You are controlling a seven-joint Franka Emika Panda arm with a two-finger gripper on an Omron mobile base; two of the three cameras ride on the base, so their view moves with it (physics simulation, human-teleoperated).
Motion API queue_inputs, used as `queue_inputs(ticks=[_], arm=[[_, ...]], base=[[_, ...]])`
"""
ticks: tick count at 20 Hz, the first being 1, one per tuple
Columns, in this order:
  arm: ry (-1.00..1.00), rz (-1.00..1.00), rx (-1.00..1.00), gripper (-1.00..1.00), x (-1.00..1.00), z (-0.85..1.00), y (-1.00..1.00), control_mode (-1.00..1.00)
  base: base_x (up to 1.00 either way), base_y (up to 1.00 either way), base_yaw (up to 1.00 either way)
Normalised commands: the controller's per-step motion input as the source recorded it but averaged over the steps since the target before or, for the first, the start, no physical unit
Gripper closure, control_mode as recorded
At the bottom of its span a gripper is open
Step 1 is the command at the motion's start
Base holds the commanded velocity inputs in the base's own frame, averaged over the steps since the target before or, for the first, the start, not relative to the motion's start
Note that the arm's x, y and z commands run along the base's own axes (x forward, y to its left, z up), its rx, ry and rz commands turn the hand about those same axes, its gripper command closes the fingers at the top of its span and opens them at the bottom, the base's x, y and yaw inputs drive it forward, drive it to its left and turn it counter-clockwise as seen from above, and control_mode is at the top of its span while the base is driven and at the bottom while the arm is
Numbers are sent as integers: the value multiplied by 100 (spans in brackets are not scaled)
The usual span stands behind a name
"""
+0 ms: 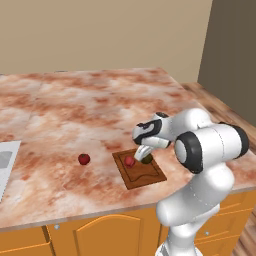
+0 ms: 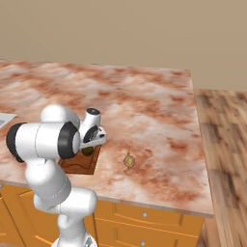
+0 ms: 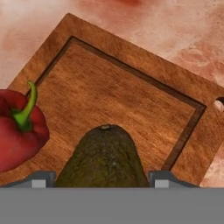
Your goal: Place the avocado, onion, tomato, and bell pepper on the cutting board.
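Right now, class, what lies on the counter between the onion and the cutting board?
Nothing: in the right base view, only bare marble counter separates the onion from the cutting board.

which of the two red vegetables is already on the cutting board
The red bell pepper with the green stem, sitting on the cutting board beside the avocado. The other red one, the tomato, rests on the bare counter to the board's left.

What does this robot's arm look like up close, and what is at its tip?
The arm is made of glossy white, rounded segments linked by dark bands at the joints. It ends in a white hand with dark patches, the gripper, whose two small finger tips look grey. No cables show.
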Motion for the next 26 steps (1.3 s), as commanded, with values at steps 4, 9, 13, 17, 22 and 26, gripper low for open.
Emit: queue_inputs(ticks=[4, 9, 13, 17, 22, 26], arm=[[0, 4, -4, -100, 1, -36, 5, -100], [0, 2, -1, -100, 0, -10, 0, -100], [0, 3, 0, -100, 0, 0, 0, -100], [0, 2, 0, -100, 0, 10, 2, -100], [-1, 1, 0, -100, 0, 38, 21, -100], [0, 0, 0, -100, 0, 36, 19, -100]], base=[[0, 0, 0], [0, 0, 0], [0, 0, 0], [0, 0, 0], [0, 0, 0], [0, 0, 0]])
